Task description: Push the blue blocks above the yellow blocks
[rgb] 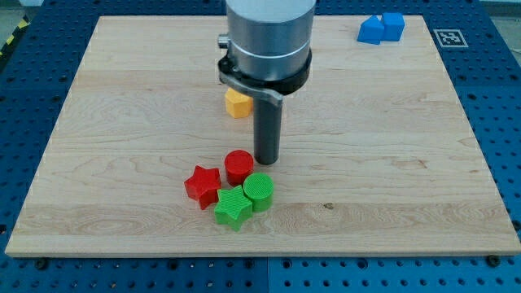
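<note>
Nearest you, the green star (232, 207) sits clustered with the green cylinder (259, 191), red star (203, 185) and red cylinder (239, 166), my tip (267, 160) just right of the last; no jaws exist, and your next move is toward the blue blocks (381, 28), well apart from the yellow block (237, 103).

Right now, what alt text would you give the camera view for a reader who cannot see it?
My tip rests on a wooden board just right of a red cylinder, which clusters with a red star, green star and green cylinder. A yellow block sits behind the rod; two blue blocks lie at the view's top right.
</note>
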{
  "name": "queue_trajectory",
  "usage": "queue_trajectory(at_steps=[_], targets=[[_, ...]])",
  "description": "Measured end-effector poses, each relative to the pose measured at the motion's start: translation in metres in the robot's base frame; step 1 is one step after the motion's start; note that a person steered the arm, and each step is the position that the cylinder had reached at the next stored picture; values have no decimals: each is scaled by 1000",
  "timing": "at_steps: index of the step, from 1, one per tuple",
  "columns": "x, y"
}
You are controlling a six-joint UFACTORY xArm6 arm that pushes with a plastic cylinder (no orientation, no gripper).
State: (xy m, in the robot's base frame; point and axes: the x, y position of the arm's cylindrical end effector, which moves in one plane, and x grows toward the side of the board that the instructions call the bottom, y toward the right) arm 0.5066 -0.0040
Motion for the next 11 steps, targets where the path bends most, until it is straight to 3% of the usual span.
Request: queue_trajectory(at_steps=[2, 3, 4, 5, 6, 7, 11], targets=[[-1, -17], [-22, -39], [-39, -90], [-69, -142], [-128, -168], [-180, -142], [-185, 302]])
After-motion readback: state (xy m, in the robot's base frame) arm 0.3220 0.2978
